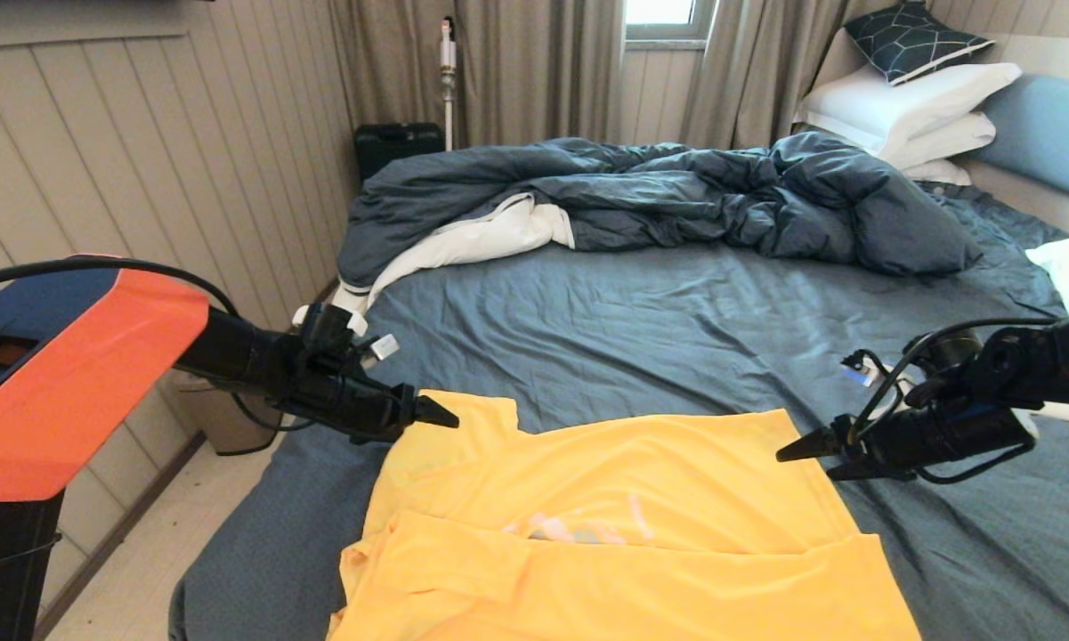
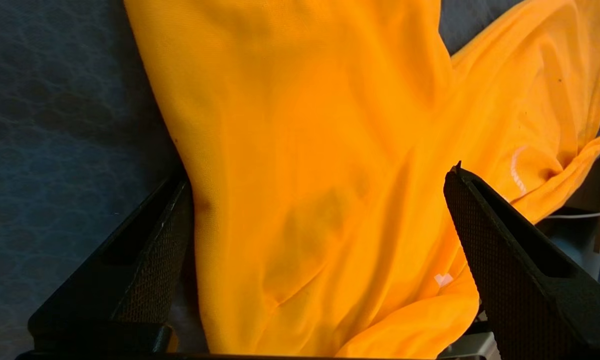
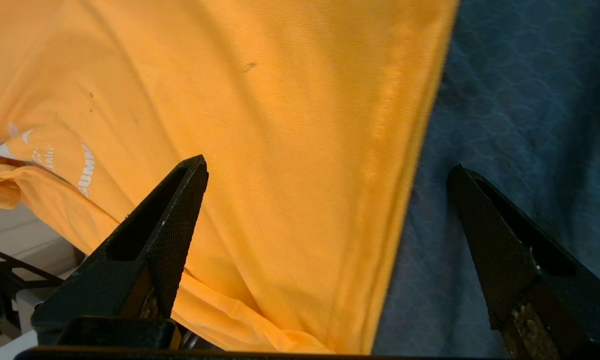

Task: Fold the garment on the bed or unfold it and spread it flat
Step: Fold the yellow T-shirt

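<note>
We see the right gripper [image 3: 324, 175] with its jaws spread wide and nothing between them. One finger lies over the yellow garment [image 3: 260, 130], the other over the bed [image 3: 519, 100] sheet. The garment's straight hem runs down between them. White lettering shows at the left.

My head camera looks forward and down along the bed [image 1: 676, 320], the garment [image 1: 623, 499] nearest me. Each wrist camera sits behind my fingers [image 2: 145, 260], close above the garment: the left over its left edge, the right over its right edge. All three views share that garment.
</note>
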